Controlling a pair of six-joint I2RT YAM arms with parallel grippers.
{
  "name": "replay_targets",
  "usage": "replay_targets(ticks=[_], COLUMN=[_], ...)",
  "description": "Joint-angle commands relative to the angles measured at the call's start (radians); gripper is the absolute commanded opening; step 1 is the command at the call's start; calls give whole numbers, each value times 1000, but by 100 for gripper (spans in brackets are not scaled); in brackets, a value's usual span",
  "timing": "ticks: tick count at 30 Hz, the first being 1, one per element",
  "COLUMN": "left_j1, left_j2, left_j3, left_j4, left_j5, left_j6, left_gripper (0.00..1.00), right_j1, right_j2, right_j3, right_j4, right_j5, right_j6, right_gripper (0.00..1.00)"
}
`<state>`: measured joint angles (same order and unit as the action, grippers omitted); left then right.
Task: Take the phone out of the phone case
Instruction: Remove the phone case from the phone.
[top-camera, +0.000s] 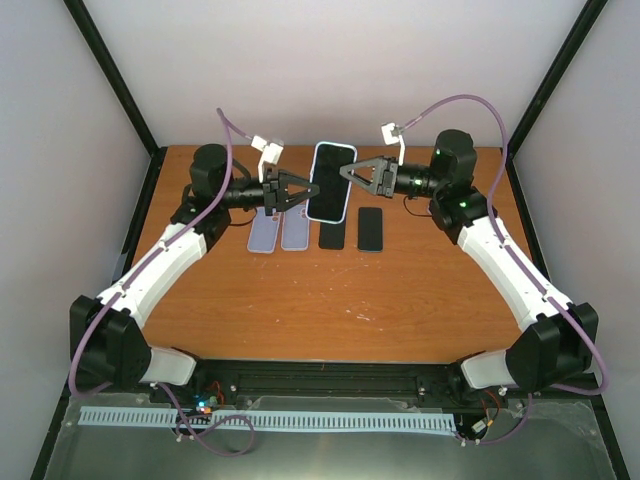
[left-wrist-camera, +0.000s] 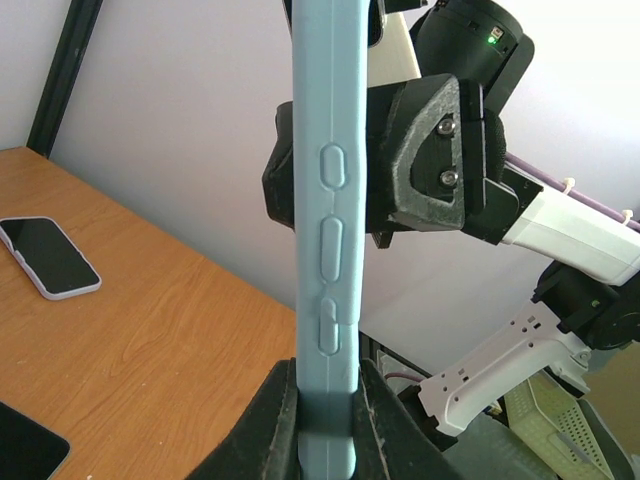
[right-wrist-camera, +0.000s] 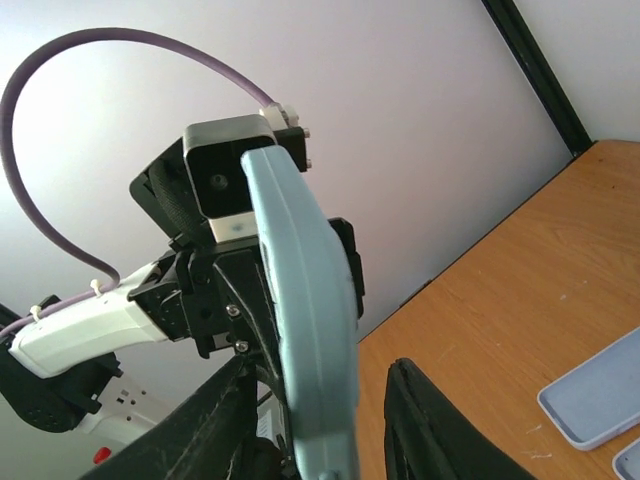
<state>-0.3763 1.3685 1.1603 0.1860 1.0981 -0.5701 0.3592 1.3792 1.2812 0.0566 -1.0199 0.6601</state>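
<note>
The phone, its dark screen up, sits in a light blue phone case held in the air over the back of the table. My left gripper is shut on the case's left edge. In the left wrist view both fingers press the case's button side. My right gripper straddles the opposite edge. In the right wrist view the case lies against the left finger, while the right finger stands apart from it, so the jaws are open.
Below the held phone, two pale blue cases and two black phones lie in a row on the wooden table. White walls and black frame posts enclose the back and sides.
</note>
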Motion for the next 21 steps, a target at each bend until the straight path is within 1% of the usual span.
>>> replay_targets(ticks=[1, 3, 7, 8, 10, 12, 15, 18, 21], left_j1=[-8, -10, -10, -10, -8, -2, 20, 48, 57], left_j2=[0, 1, -1, -4, -8, -18, -42, -71, -96], left_j3=[13, 13, 11, 12, 19, 22, 1, -34, -46], left_j4=[64, 64, 52, 43, 6, -43, -65, -73, -113], left_j5=[0, 0, 0, 0, -3, -2, 19, 57, 103], left_j6=[-13, -13, -3, 6, 41, 76, 101, 123, 190], left_gripper=[1, 1, 1, 2, 11, 21, 32, 37, 40], right_j1=[15, 16, 15, 15, 15, 11, -1, -17, -28], right_j2=[10, 12, 7, 5, -1, -6, -13, -21, -32], right_j3=[45, 47, 47, 47, 49, 50, 51, 46, 38], right_j4=[20, 22, 20, 19, 17, 18, 38, 77, 126], right_j5=[6, 4, 0, 0, -5, -15, -45, -77, -108], right_j6=[6, 7, 2, 1, -1, -1, 18, 56, 102], right_gripper=[37, 31, 13, 9, 3, 3, 3, 3, 3])
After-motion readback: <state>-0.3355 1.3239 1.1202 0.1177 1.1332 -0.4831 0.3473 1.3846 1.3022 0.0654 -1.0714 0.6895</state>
